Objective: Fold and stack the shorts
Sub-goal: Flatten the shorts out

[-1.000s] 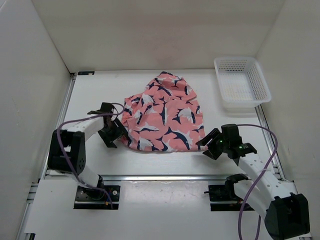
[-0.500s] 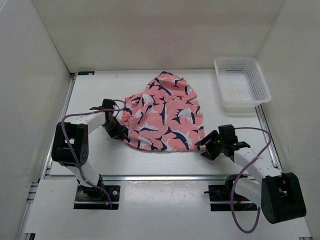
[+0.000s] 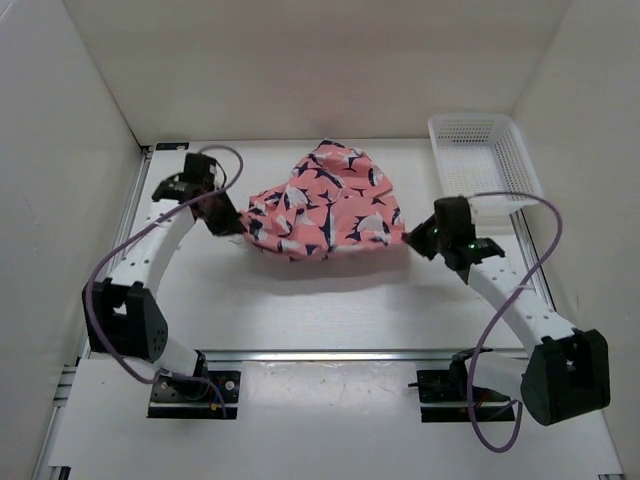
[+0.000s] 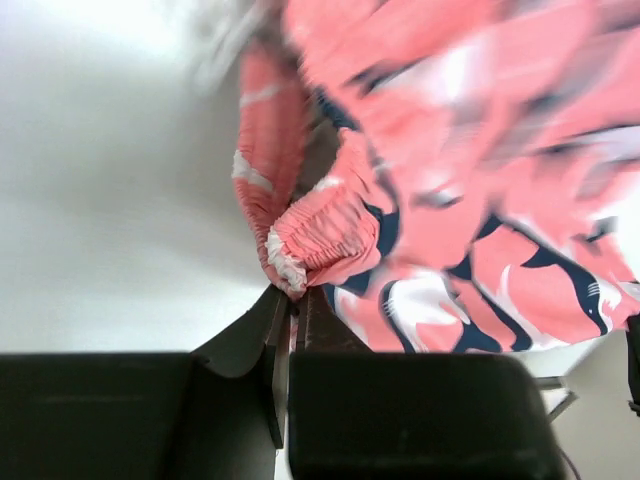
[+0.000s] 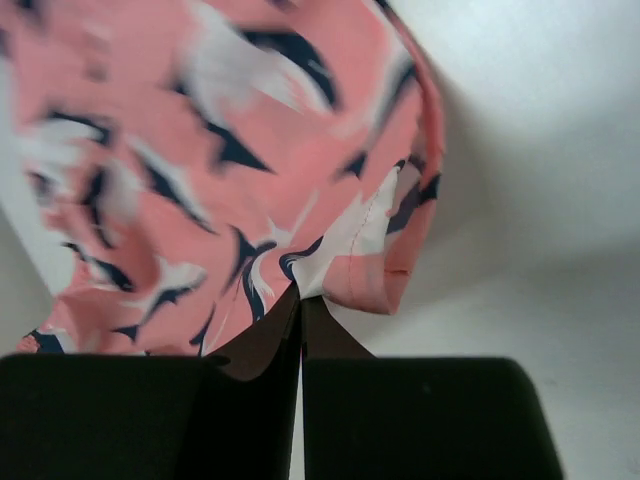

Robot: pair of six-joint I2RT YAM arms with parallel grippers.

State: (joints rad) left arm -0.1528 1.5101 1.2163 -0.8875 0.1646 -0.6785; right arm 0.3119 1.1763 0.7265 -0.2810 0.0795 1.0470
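Both arms hold the shorts (image 3: 325, 205) over mid-table (image 3: 300, 315), near edge raised. Left gripper (image 3: 232, 222) is pinched tight on the gathered waistband, right gripper (image 3: 413, 238) clamped on a hem corner. Cloth hangs stretched btwn them, prob. to spread it flat before folding. White basket (image 3: 485, 170) sits apart, far right.

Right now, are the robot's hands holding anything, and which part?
Yes, the shorts. The left hand pinches a bunched elastic edge; the right hand pinches a hemmed corner.
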